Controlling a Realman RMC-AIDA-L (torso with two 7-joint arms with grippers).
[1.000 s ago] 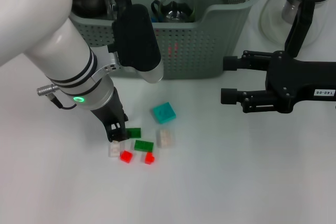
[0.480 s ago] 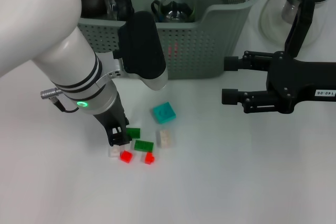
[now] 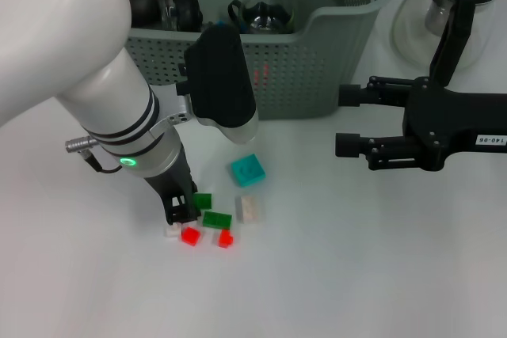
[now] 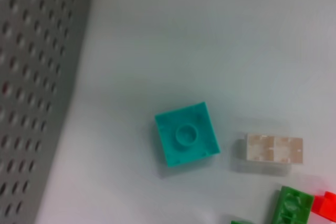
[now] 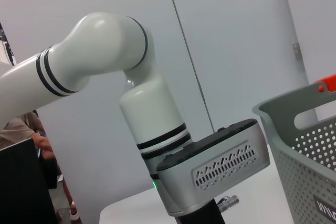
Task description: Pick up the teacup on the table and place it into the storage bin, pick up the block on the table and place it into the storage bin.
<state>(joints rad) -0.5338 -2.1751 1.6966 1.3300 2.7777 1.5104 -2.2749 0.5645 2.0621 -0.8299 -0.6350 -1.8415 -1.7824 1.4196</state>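
Left hand (image 3: 181,213) low among blocks, grip unclear, white block (image 3: 172,232) half hidden, right hand (image 3: 342,120) spread wide, idle.

Left claw (image 3: 180,213) reaches down to the table; right claw (image 3: 342,120) (open) hovers — level.

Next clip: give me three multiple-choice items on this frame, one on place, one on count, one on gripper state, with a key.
1. The left gripper is:
A. inside the storage bin
B. low among the blocks on the table
C. beside the glass pot

2. Red blocks on the table:
A. none
B. two
C. five

3. The right gripper is:
A. shut on a teacup
B. shut on the teal block
C. open and empty

Key: B, its fingers meet the white block in front of the storage bin. B, red blocks and. C, its fingers are apart with nothing between.
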